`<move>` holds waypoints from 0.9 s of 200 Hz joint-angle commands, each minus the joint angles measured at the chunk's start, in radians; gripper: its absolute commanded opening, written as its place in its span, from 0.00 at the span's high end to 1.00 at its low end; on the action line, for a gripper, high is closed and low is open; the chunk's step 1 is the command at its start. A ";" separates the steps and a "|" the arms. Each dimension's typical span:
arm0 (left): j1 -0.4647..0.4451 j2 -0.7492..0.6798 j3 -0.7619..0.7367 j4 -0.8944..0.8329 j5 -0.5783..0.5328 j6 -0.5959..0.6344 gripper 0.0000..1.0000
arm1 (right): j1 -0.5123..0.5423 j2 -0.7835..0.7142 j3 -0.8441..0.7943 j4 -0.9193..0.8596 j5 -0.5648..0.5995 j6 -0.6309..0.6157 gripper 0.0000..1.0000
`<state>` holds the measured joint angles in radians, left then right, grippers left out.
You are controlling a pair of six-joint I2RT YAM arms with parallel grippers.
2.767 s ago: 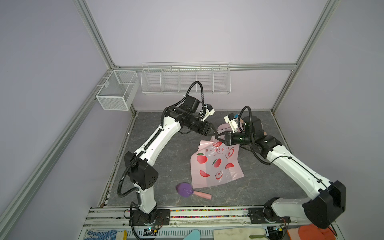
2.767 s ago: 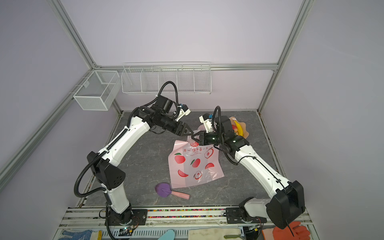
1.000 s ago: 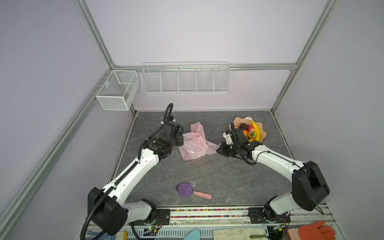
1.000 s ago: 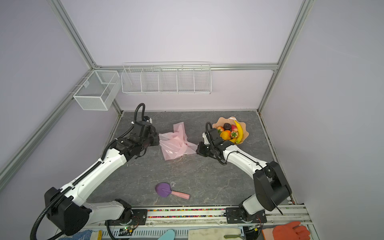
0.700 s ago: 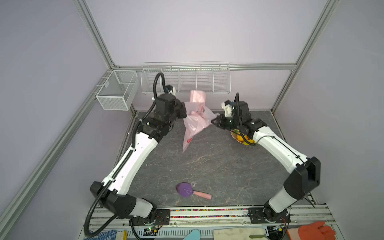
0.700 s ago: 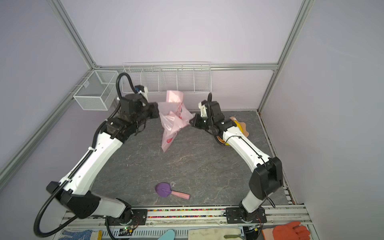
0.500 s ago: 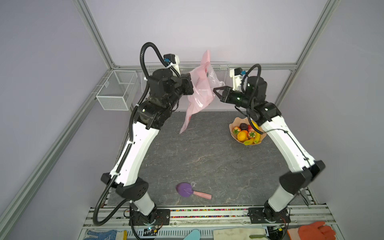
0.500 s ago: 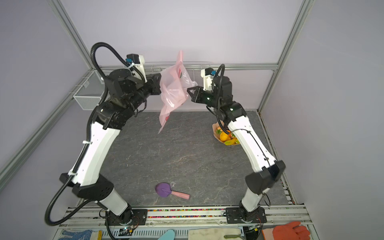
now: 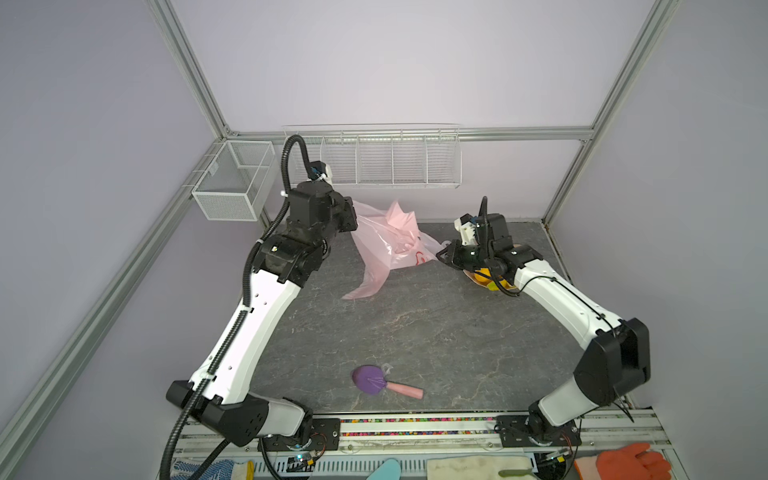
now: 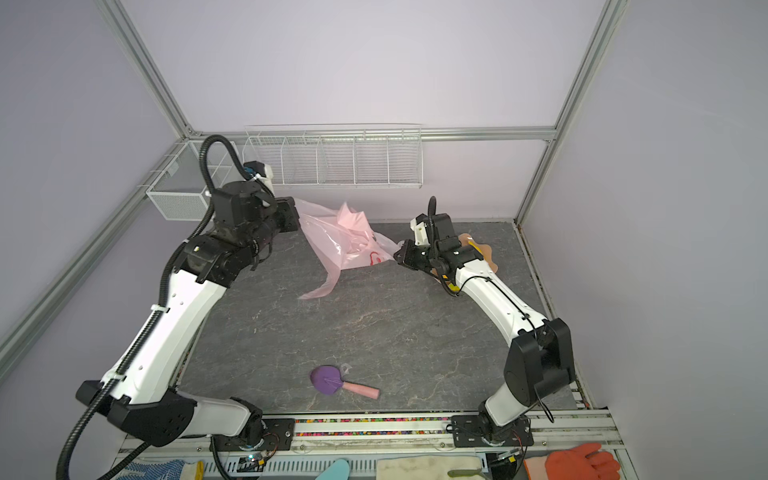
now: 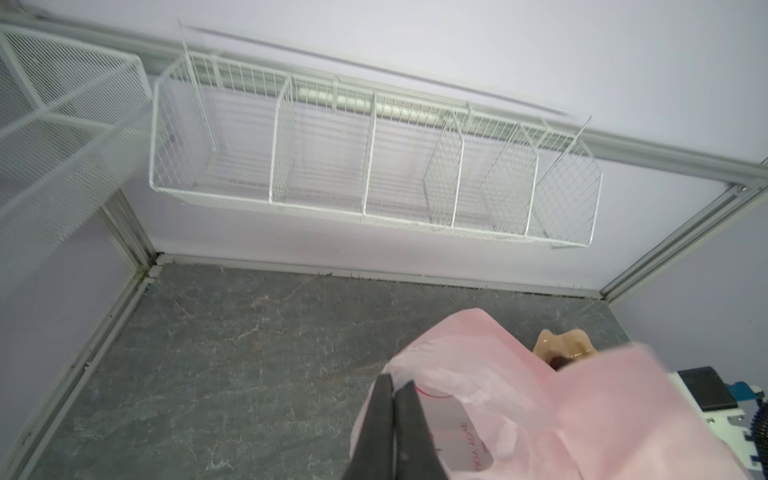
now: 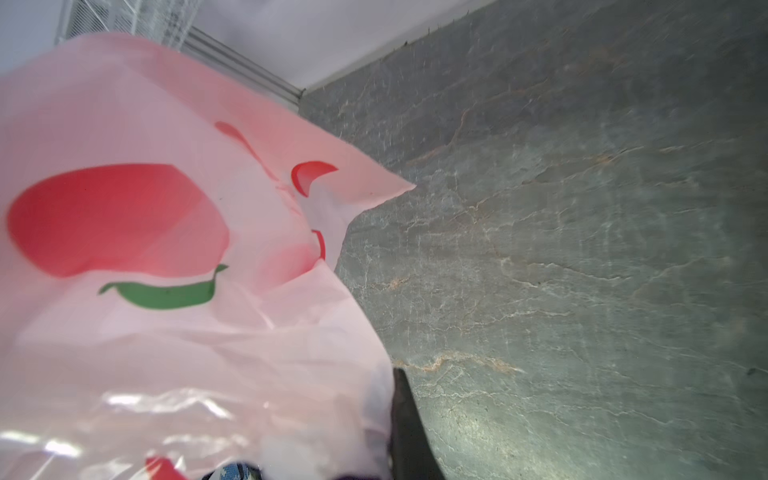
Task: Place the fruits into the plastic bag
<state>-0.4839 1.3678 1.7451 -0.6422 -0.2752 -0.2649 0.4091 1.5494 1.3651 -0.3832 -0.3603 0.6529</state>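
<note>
Both hands are clenched on the plastic bag [image 9: 388, 245], one at each side of its mouth. The thin film hangs stretched between them above the far part of the counter [image 9: 415, 324], around 12 o'clock in both top views. The left hand [image 11: 397, 382] pinches a fold of the rim, its two sides pressed together. The right hand [image 9: 444, 252] grips the opposite edge, at about 3 o'clock of the bag. In its own wrist view only one dark finger [image 12: 405, 419] shows past the film.

Holding the two edges apart looks meant to spread the mouth and give the crinkly film a shape to drop things into. The opening is not clean yet: the middle is bunched, and a loose corner trails down to the counter at the bag's 7 o'clock.

Nothing can be seen inside the bag. The fruits [image 9: 484, 277] sit in a peach-coloured bowl [image 10: 486, 251] at about 2 o'clock on the counter. They are mostly hidden under the right forearm, with a bit of orange and yellow showing. By my reading none is bagged. One hand would have to let go to fetch any, and the bag could then slump.

A purple tool [image 9: 368, 378] with a pink handle lies at 6 o'clock, well apart. The wire rack [image 9: 392, 162] on the back wall and the mesh basket [image 9: 232, 183] at 10 o'clock show nothing in them.
</note>
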 commanded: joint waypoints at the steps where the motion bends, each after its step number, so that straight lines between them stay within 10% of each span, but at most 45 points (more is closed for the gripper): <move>1: 0.004 -0.026 0.001 -0.048 -0.063 0.054 1.00 | -0.001 -0.071 -0.084 0.038 0.031 0.061 0.93; 113: -0.009 -0.004 0.007 -0.010 -0.139 0.170 1.00 | -0.018 -0.267 -0.207 0.057 0.211 0.022 0.93; 141: -0.185 0.070 -0.019 0.089 0.076 0.133 1.00 | 0.025 -0.173 -0.165 0.160 0.003 0.037 0.74; 180: -0.266 0.142 -0.055 0.147 0.101 0.049 1.00 | 0.052 -0.115 -0.076 0.099 -0.005 0.021 0.41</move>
<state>-0.7460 1.4895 1.7092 -0.5308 -0.2188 -0.1696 0.4618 1.4471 1.2591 -0.2798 -0.3302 0.6895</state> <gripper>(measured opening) 0.047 0.499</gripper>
